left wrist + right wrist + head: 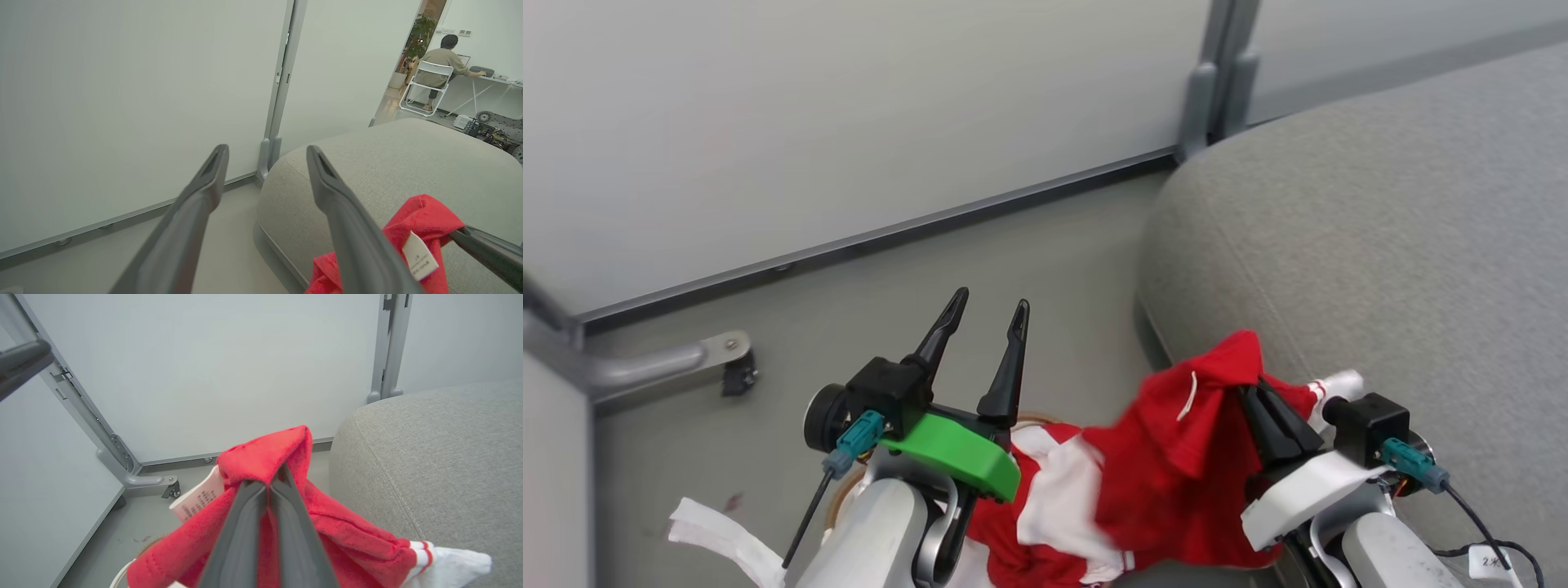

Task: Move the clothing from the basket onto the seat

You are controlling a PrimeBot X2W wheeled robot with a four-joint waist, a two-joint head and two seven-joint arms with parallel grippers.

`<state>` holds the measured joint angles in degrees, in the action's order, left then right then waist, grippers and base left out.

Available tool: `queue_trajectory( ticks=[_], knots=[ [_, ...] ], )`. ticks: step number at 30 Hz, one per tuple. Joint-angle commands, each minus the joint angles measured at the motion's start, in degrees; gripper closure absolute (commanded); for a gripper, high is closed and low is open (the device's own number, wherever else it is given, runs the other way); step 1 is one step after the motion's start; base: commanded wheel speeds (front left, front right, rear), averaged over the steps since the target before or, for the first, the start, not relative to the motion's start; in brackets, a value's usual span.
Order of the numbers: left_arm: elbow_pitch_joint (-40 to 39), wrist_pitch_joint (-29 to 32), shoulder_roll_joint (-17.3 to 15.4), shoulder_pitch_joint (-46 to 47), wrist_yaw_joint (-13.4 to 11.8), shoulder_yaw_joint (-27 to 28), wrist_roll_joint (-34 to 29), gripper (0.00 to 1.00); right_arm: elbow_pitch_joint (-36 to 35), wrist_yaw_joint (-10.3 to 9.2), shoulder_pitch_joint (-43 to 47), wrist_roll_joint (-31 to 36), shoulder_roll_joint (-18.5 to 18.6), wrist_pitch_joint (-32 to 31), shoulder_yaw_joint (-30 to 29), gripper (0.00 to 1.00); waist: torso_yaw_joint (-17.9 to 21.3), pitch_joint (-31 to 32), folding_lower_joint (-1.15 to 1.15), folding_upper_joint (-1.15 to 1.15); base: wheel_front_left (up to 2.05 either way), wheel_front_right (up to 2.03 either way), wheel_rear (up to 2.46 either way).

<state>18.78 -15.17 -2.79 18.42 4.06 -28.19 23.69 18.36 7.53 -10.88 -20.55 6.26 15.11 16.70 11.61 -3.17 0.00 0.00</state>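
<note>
The right gripper has its fingers pressed together on a fold of the red clothing, holding it up beside the rounded corner of the seat. A white care label hangs from the pinched fold. One white-cuffed end of the garment lies over the seat's edge, while the rest trails down and left toward the basket, where red and white cloth is bunched. The left gripper hovers above the floor near the basket, its fingers spread wide with nothing between them.
</note>
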Motion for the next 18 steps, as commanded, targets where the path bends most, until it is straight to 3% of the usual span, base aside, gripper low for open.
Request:
queue_trajectory(
  ticks=[1,10,18],
  knots=[
    [0.2,0.0,-0.2,-0.6,0.1,0.4,-0.8,0.0,-0.8,-0.07,0.3,0.5,0.1,0.1,-0.5,1.0,6.4,-0.8,0.0,0.0,0.0,0.0,0.0],
    [0.9,0.0,-0.2,-0.4,1.0,1.2,-2.0,0.0,-4.4,-0.08,-1.0,1.1,1.2,0.1,-2.8,1.0,15.0,-2.6,0.0,0.0,0.0,0.0,0.0],
    [1.2,0.0,-0.3,0.0,1.4,0.7,-3.0,0.0,-8.2,-0.07,-6.4,2.2,4.6,0.1,-6.7,1.0,17.8,-5.2,0.0,0.0,0.0,0.0,0.0]
  ],
)
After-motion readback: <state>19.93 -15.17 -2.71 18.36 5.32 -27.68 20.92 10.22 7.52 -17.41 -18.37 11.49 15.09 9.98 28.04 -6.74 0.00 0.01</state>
